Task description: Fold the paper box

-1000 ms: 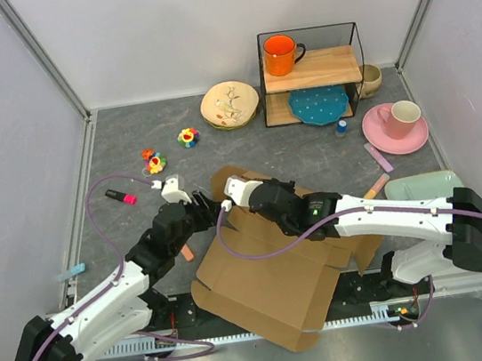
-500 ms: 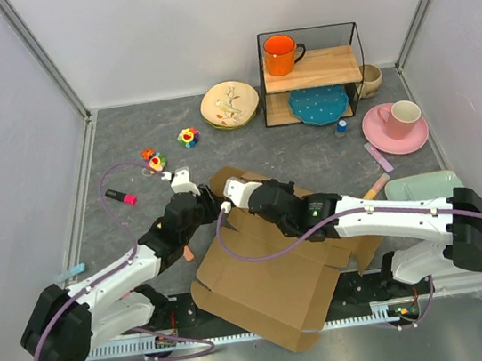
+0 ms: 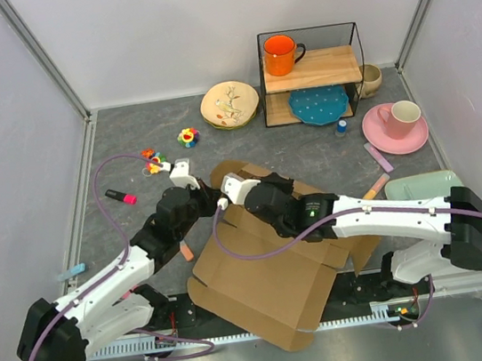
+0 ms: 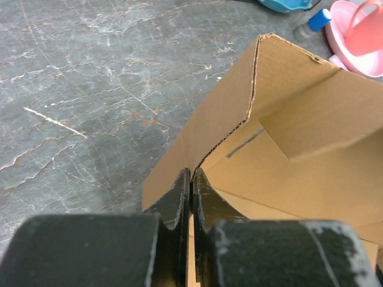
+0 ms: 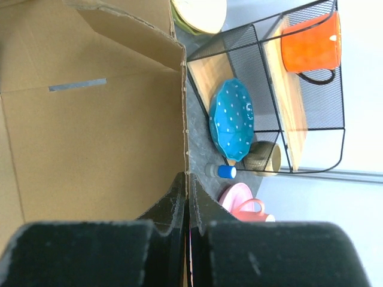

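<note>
A paper box [image 3: 263, 276] flap is being pinched by the just-closed left gripper [image 4: 191, 179], another being clamped by the right gripper [image 5: 187, 182], readying folding

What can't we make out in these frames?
Top view: paper box middle, covered by the right arm.
Left wrist: how deep the box wall sits in the left claw, hidden by its fingers.
Right wrist: same for right claw; pink cup half behind it.
</note>
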{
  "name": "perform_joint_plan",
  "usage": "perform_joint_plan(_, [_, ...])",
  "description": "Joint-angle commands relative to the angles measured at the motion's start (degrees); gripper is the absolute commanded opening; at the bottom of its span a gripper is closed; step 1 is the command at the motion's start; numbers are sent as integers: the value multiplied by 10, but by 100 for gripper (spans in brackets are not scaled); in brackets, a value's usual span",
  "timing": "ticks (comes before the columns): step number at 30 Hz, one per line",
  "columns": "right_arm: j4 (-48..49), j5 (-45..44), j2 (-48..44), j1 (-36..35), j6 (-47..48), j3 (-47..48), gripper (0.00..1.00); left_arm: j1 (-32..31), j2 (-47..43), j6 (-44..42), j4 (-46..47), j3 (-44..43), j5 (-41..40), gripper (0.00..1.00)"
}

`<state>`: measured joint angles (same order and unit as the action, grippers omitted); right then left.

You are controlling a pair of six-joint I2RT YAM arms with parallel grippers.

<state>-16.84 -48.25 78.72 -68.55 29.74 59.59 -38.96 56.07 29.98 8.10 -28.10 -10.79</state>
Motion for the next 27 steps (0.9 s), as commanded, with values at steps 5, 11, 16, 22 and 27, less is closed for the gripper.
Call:
perform_joint_plan(5, [10, -71, 24, -8, 8, 27, 0, 0, -25, 37, -19, -55, 94, 2])
perform_joint_plan(11, [13, -86, 29, -10, 7, 25, 0, -8, -33, 87, 2, -6, 105, 2])
perform_joint_plan(16, [16, -92, 28, -10, 5, 20, 0, -21, -33, 126, 38, 37, 105, 2])
perform_joint_plan(22, [18, -90, 18, -15, -6, 11, 0, -49, -12, 152, 87, 78, 111, 2])
perform_joint_plan(27, [29, -97, 1, -24, -12, -7, 0, -63, -10, 195, 134, 105, 111, 2])
